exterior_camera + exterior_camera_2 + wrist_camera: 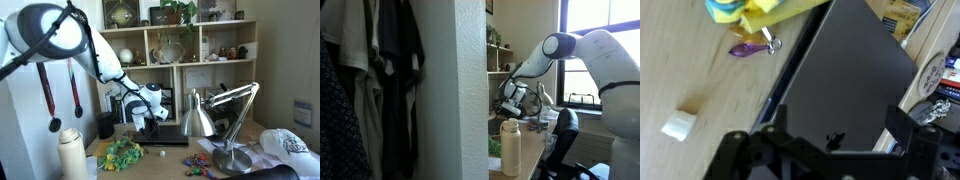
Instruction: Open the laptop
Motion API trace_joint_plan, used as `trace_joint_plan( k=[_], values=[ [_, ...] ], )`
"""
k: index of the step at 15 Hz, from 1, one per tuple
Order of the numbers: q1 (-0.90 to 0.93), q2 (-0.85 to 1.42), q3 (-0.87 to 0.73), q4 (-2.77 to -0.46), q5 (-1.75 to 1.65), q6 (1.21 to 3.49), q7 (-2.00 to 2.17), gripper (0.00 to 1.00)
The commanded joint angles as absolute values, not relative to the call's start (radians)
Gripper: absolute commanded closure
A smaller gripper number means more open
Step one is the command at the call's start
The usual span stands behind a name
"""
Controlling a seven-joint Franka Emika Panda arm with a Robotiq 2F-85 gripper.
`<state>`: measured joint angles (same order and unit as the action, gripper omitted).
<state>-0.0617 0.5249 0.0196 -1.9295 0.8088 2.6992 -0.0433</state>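
The laptop [845, 70] is a thin black slab lying flat on the wooden desk, with its matte lid down. In the wrist view it fills the middle and right, and my gripper [835, 128] hovers over its near part with both fingers spread wide and nothing between them. In an exterior view the gripper [148, 118] hangs just above the left end of the laptop [172, 136]. In an exterior view the gripper [516, 104] shows low over the desk, and the laptop is hidden there.
A silver desk lamp [200, 116] stands right of the laptop. A colourful heap [122, 153] and a white bottle [70, 156] sit in front. A small white block [678, 125] and a purple clip [745, 48] lie on the wood. Shelves [180, 45] stand behind.
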Motion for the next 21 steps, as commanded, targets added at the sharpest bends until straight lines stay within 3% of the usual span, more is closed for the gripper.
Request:
trace_joint_plan(
  k=[1, 21],
  values=[
    [-0.095, 0.577, 0.047, -1.872, 0.821, 2.700, -0.001, 0.00],
    [-0.124, 0.664, 0.091, -1.818, 0.886, 2.729, 0.068, 0.00]
  ],
)
